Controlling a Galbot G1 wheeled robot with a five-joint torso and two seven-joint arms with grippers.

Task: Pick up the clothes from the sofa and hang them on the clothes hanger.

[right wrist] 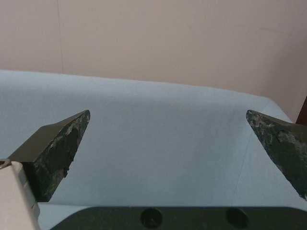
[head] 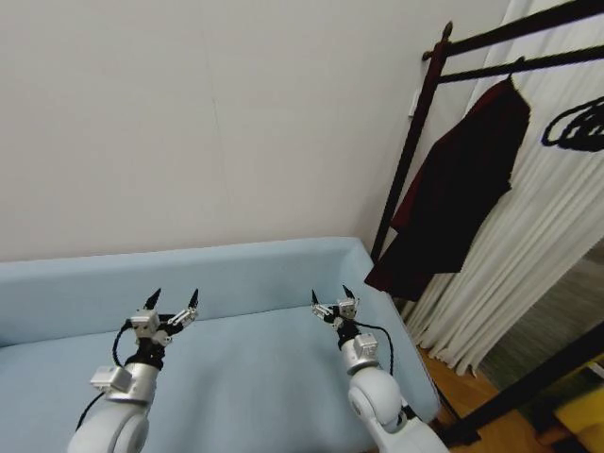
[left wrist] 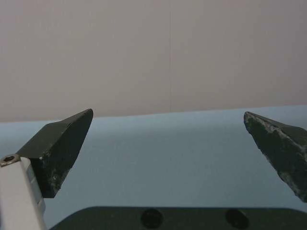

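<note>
A dark red and black garment [head: 460, 193] hangs on a hanger from the dark rail of the clothes rack [head: 514, 68] at the right. The light blue sofa [head: 255, 363] lies below me with a bare seat. My left gripper [head: 174, 301] is held up over the left part of the seat, open with nothing between its fingers [left wrist: 62, 148]. Over the right part of the seat my right gripper [head: 330, 297] is also open and holds nothing; the wrist view shows its fingers [right wrist: 55, 151] spread wide over the blue cushion [right wrist: 158, 139].
An empty black hanger [head: 578, 125] hangs further right on the rack. White curtains [head: 528, 245] fall behind the rack. The rack's dark post [head: 408, 151] stands just past the sofa's right end. Wooden floor [head: 481, 406] shows beside the sofa. A plain wall [head: 208, 113] rises behind.
</note>
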